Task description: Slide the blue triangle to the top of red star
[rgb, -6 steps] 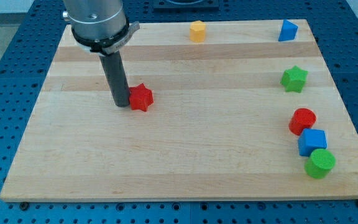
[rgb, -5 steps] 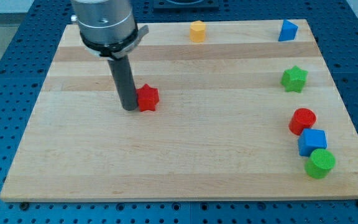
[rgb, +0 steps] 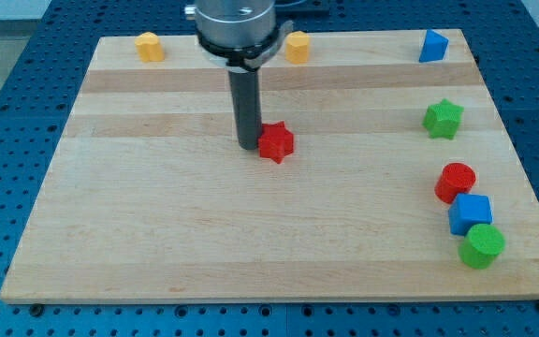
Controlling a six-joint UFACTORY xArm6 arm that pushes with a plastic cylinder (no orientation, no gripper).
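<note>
The red star lies near the middle of the wooden board. My tip stands right against the star's left side, touching it. The blue triangle sits at the board's top right corner, far from the star and from my tip.
A yellow block lies at the top edge just right of the arm, another yellow block at the top left. A green star is at the right. A red cylinder, blue cube and green cylinder cluster at the lower right.
My tip has moved to the view's right, pushing the red star along with it. The arm no longer hides the yellow block at the top left.
</note>
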